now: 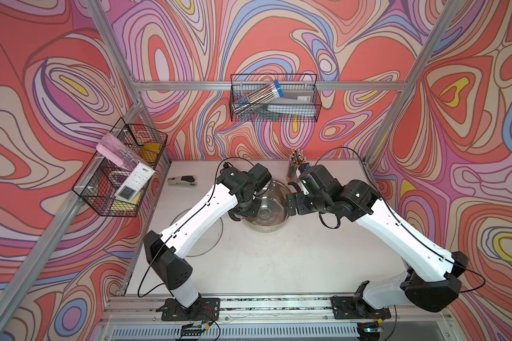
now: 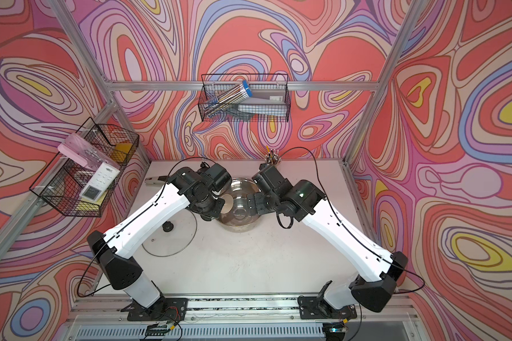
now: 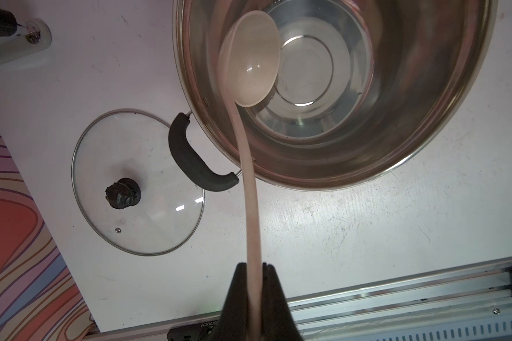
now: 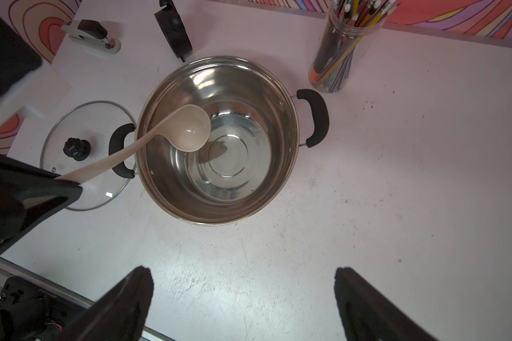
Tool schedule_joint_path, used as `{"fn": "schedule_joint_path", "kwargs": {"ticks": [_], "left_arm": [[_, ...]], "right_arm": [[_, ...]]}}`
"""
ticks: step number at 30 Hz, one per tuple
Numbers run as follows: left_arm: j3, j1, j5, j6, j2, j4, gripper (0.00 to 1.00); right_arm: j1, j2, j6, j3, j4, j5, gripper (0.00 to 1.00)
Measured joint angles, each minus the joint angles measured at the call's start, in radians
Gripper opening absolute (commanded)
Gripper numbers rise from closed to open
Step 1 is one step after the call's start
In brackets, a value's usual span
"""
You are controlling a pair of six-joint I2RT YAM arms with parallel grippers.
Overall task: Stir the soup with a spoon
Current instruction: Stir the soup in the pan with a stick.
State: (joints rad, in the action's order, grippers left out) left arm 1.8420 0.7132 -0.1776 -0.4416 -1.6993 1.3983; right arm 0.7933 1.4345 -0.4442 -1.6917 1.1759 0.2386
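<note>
- Left gripper point(image 3: 254, 267), hard against its own wrist camera: jaws pressed together on the slim handle, pinching it well back from the bowl.
- Spoon point(image 3: 249, 177): held by the left arm alone. Its long axis runs straight out from the jaws and crosses the pot rim just beside the black side handle point(image 3: 195, 159). The round bowl ends inside the pot mouth, close to the wall on the left arm's side, hollow facing up.
- Pot point(image 1: 263, 227): steel, lid off, just below the middle of the frame in both top views. Its base may hold a shallow clear liquid. Glare makes that hard to call, and so too whether the bowl's underside touches it.
- Judgement: the stir turns on that axis. The bowl should drop further along it, then circle, with the handle kept clear of the rim it crosses.
- Right gripper point(image 4: 244, 274): jaws spread wide, empty, near the pot's opposite side. It is the further arm from the spoon and better placed to steady the pot.
- Glass lid point(image 3: 148, 153): flat on the table point(image 4: 396, 206), just beside the pot and left of it in the top views.
</note>
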Motion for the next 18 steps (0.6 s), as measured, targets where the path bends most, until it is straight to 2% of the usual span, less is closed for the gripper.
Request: {"fn": "schedule_joint_path", "kwargs": {"ticks": [8,18], "left_arm": [[0.109,-0.002,-0.008,0.006,-0.098,-0.041,0.00],[0.121,0.003,0.101,0.006,-0.134,-0.113,0.00]], "right_arm": [[0.000,-0.002,0.018,0.008,-0.002,0.002,0.98],[0.000,-0.039,0.061,0.109,-0.018,0.005,0.98]]}}
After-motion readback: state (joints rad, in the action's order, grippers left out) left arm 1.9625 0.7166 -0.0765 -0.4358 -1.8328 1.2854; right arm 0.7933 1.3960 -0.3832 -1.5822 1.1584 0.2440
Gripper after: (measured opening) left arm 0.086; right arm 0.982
